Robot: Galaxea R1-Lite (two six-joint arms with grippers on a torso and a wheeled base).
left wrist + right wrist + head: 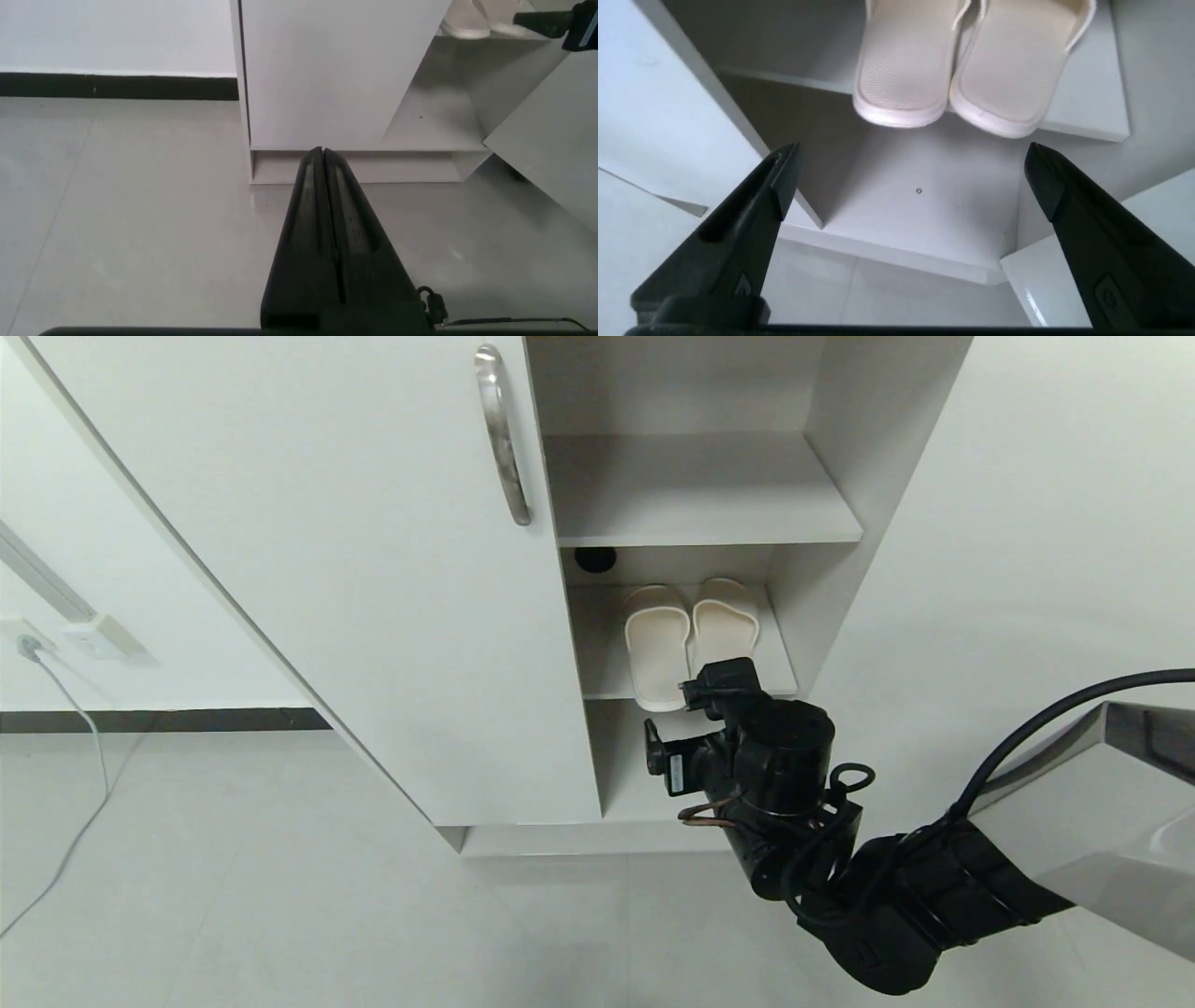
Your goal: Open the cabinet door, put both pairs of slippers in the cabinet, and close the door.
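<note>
Cream slippers [689, 637] are seen lengthwise on the cabinet's [868, 420] middle shelf [597, 644], heels at its front edge, directly ahead of the right gripper [910, 163], spread wide, empty.

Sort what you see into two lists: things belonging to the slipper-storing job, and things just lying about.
Job: cabinet, right half open; pair of slippers on a shelf inside; right tool, open; left tool, shut.

Lying about: wall socket; grey cable trailing over the floor.
</note>
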